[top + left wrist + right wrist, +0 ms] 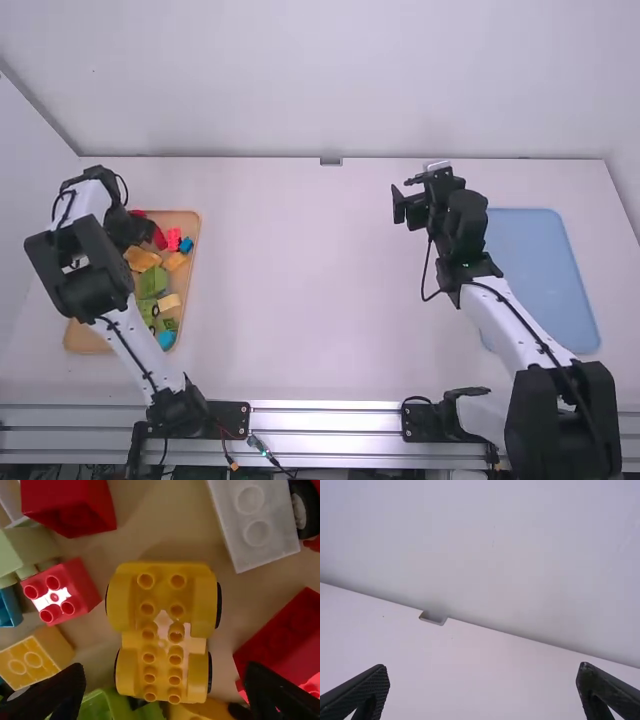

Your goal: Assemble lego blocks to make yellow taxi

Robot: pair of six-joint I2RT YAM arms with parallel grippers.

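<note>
Lego blocks (153,281) in several colours lie in a wooden tray (88,340) on the left part of the table (310,300), as seen in the high view. The left gripper (136,230) is above the tray's far part; its fingertips are hidden there by the arm. The right gripper (403,200) is above the table, well apart from the tray and beyond the near edge of a blue mat (538,270), to the left of that mat's far part.

Left wrist view: the left gripper's fingers (62,695) are apart, with nothing clamped. Seen between and past them is a yellow wheeled base (162,630), studs up, lying in the tray with two rows of studs and dark wheel edges along its sides. Around it are a white block (255,520), a small red block with four studs (62,592), a dark red block (67,505), a larger red block (285,635), a pale green block (25,550) and a yellow two-stud block (37,657). A bright green piece (107,705) is close to one end of the base.

Right wrist view: the right gripper's fingers (367,690) are wide apart and hold nothing. Past them are the tabletop, the white wall and a small bracket (434,618) at the table's far edge.
</note>
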